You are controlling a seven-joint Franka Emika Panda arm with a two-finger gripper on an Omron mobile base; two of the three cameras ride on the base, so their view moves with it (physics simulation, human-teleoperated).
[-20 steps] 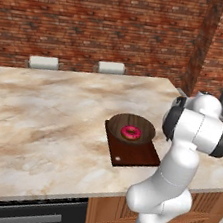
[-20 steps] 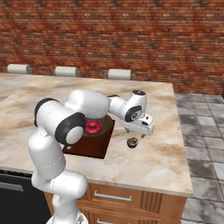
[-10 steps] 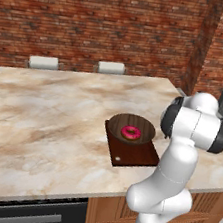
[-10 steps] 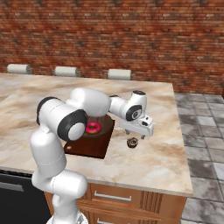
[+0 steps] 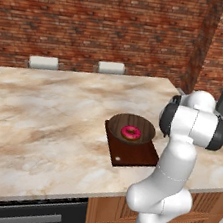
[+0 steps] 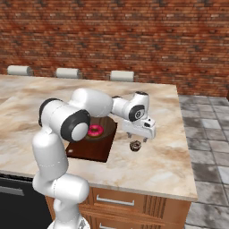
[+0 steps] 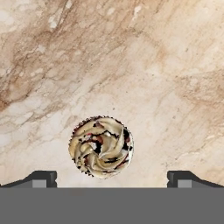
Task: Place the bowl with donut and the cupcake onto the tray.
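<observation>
Already the bowl [image 6: 99,130] with the donut [image 6: 94,131] sits on the tray [image 6: 91,150], so the cupcake [image 6: 135,145] is the step in hand. It stands on the marble table [image 6: 165,161] just off the tray's 3 o'clock edge. The tool [image 6: 138,138] hangs directly above it, jaws wide apart, holding nothing. Next, I judge, it must descend squarely, close on the cupcake [image 7: 101,146] and lift.

In the right base view the hand [image 6: 139,138] now sits a little lower over the cupcake [image 6: 135,146] than a second ago, its wide-apart fingers closer to the worktop [image 6: 156,165]. In the left base view the arm's upper joint leans slightly further toward the tray.
</observation>
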